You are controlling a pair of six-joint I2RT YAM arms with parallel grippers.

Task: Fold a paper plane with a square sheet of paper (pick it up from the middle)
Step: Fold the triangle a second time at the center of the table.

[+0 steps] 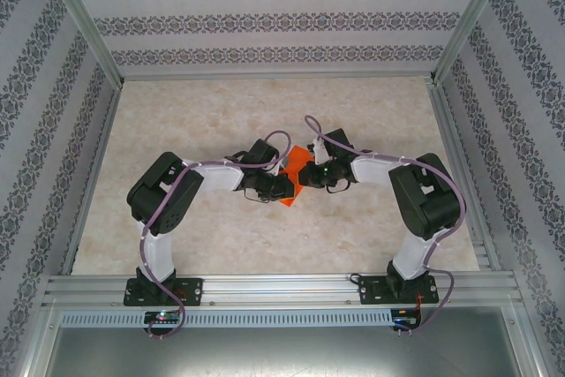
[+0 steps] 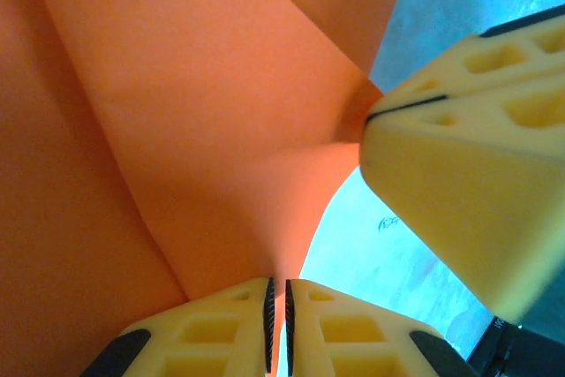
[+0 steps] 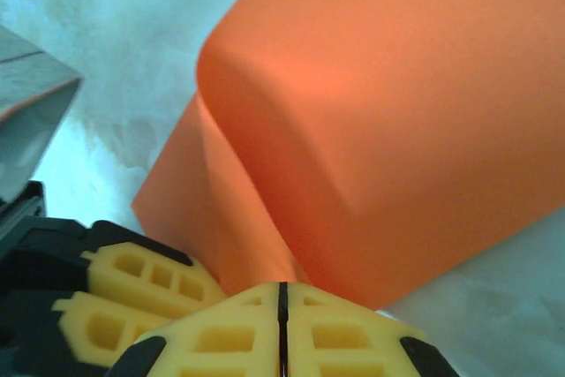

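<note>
The square sheet of paper (image 1: 297, 163) is bright orange, creased and bent, and held up over the middle of the table between both grippers. My left gripper (image 1: 286, 186) is slightly open at its lower edge; in the left wrist view the paper (image 2: 203, 130) runs down into the left gripper (image 2: 278, 306). My right gripper (image 1: 306, 176) is shut on the opposite side. Its yellow fingers (image 2: 459, 174) clamp a corner of the sheet. In the right wrist view the paper (image 3: 388, 121) curls up and away from the shut right gripper (image 3: 282, 299), with the left gripper's fingers (image 3: 132, 282) close by at lower left.
The pale marbled table (image 1: 203, 116) lies open around the arms. Patterned walls and metal frame posts (image 1: 84, 24) enclose it at the left, right and back. A metal rail (image 1: 282, 289) runs along the near edge by the arm bases.
</note>
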